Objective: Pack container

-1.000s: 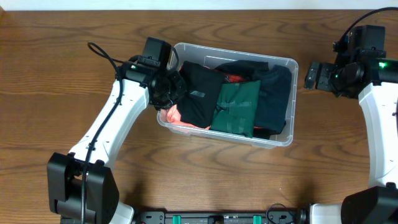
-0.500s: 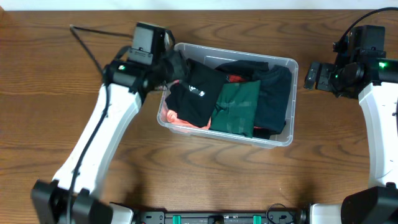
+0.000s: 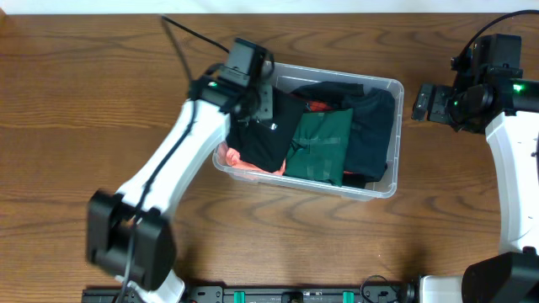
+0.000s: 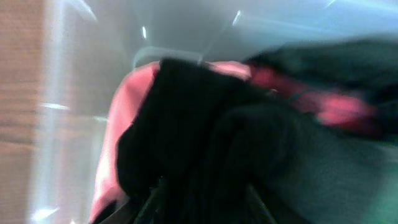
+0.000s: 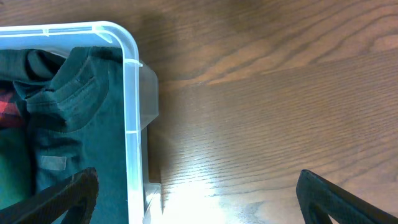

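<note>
We take this for a robotics lab bench: a white left arm point(image 3: 181, 160) and right arm point(image 3: 509, 168) (cable point(image 3: 189, 34) trailing) flank a wood-grain table point(image 3: 67, 126), a black rail point(image 3: 303, 295) along its edge.

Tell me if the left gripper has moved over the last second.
Yes. The left gripper moved from the container's left wall inward, over the black garment.

In heavy blur, a black garment point(image 4: 186, 124) fills the middle of the frame, lying over a pink garment point(image 4: 115, 149) at centre left, with dark green cloth point(image 4: 339, 171) at lower right, the container point(image 4: 186, 28) wall across the top and the wooden table point(image 4: 18, 93) at the left edge.
</note>
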